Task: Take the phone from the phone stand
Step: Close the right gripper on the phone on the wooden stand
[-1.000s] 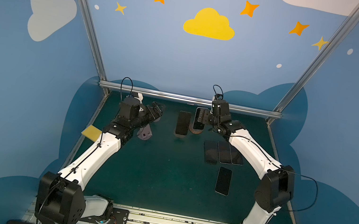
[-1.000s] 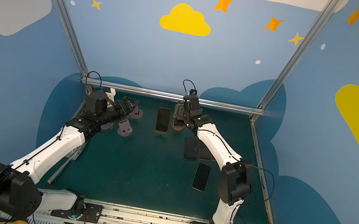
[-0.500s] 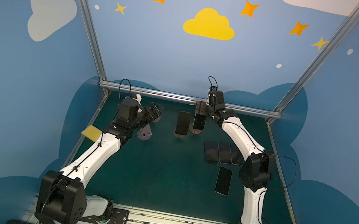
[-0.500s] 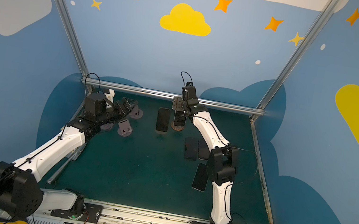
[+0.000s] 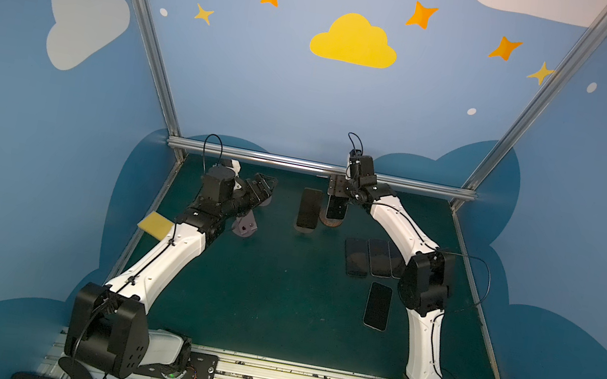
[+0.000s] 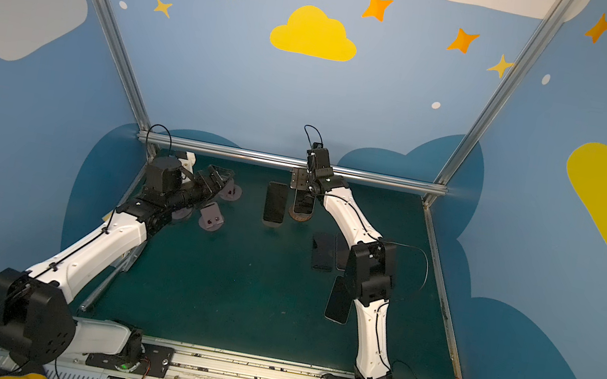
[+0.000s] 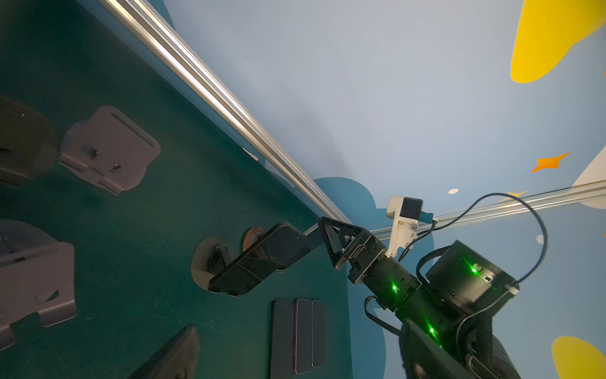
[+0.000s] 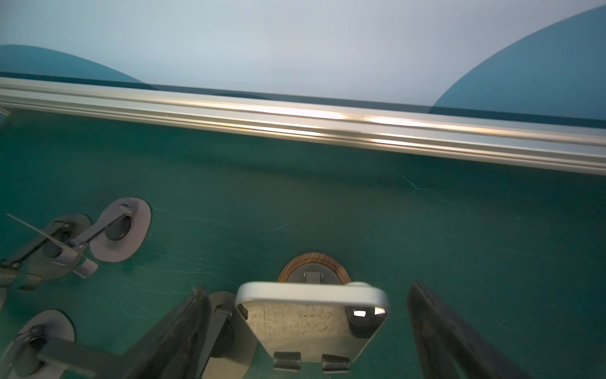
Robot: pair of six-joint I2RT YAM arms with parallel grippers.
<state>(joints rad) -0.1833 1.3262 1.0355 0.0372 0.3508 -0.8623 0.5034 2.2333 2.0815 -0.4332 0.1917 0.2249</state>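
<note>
A phone (image 8: 311, 315) with a pale rim leans upright on a phone stand with a round wooden base (image 8: 314, 264). My right gripper (image 8: 308, 292) is open and straddles the phone's top, one finger (image 8: 177, 331) on each side and gaps between. In both top views this phone (image 5: 336, 210) (image 6: 303, 204) sits at the back centre, under the right gripper (image 5: 337, 200). Beside it a second dark phone (image 5: 309, 208) stands on a grey stand. My left gripper (image 5: 263, 187) is open and empty, hovering by the empty stands at the back left.
Empty grey stands (image 5: 244, 226) (image 6: 230, 192) stand under the left arm. Three phones (image 7: 298, 331) lie flat side by side on the green mat, with another one (image 5: 378, 305) nearer the front. An aluminium rail (image 8: 328, 124) bounds the back. A yellow pad (image 5: 154, 224) lies at the left edge.
My right gripper has shifted left over the phone on the wooden-base stand, and that arm's elbow has swung inward and up. The left arm has barely moved.
</note>
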